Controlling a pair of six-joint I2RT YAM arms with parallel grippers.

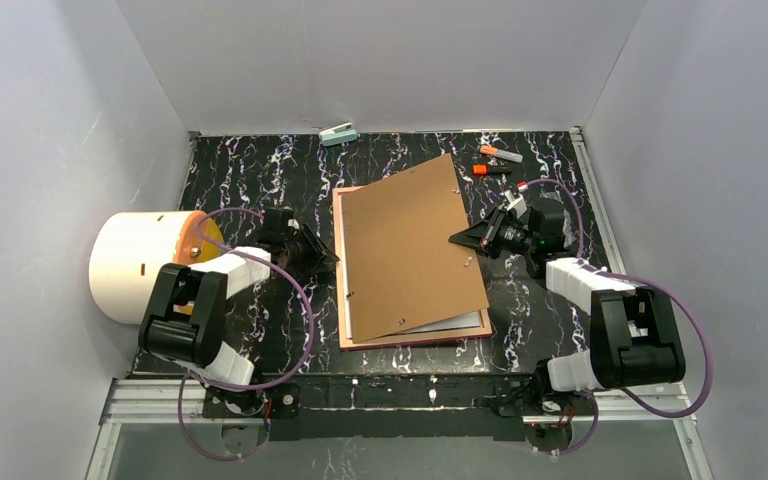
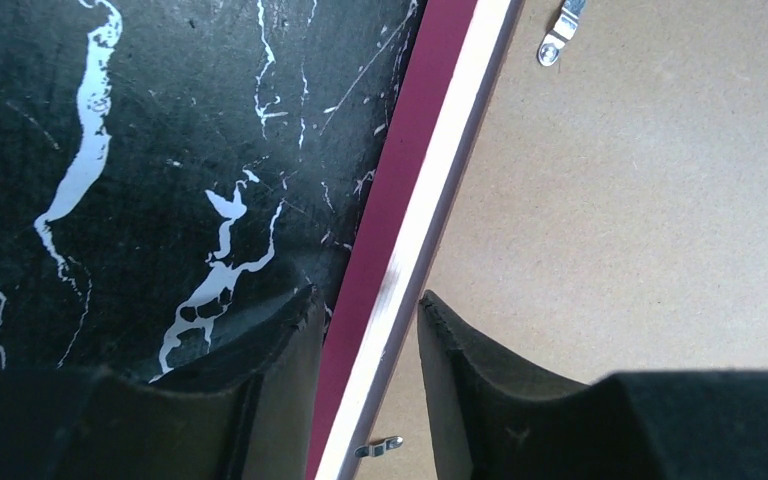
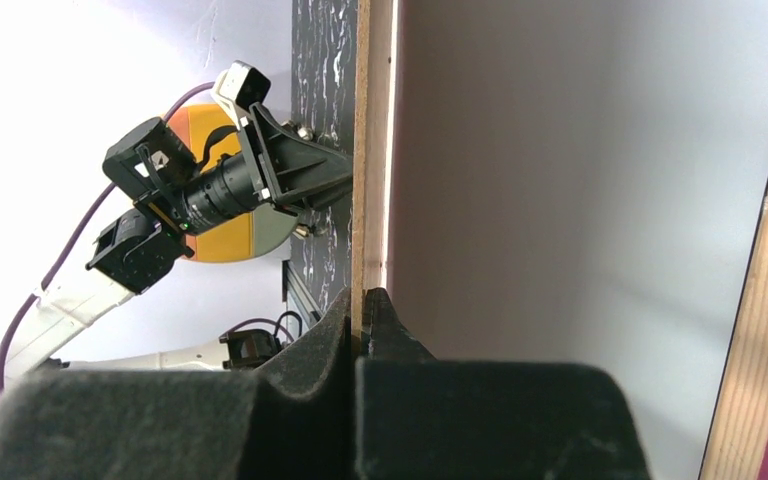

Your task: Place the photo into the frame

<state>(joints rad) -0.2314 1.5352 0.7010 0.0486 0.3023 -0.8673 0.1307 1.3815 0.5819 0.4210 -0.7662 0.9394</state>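
The frame (image 1: 343,215) lies face down mid-table, its pink edge showing round a brown backing board (image 1: 410,250) that sits skewed over it, its right side held up. A strip of the photo's white back (image 1: 463,322) peeks out under the board's near corner. My left gripper (image 1: 325,258) is open and straddles the frame's left rail (image 2: 415,200). One of its fingers (image 2: 280,350) is over the marble and the other is over the board, both close to the rail. My right gripper (image 3: 362,298) is shut on the board's right edge (image 3: 360,200). Beside that edge, the right wrist view shows the pale photo back (image 3: 560,200).
A white roll with an orange end (image 1: 135,265) lies at the left, beside the left arm. A pale blue stapler-like thing (image 1: 339,134) and orange-capped pens (image 1: 500,153) sit along the back edge. Metal turn clips (image 2: 560,35) show by the frame's rail. Grey walls enclose the table.
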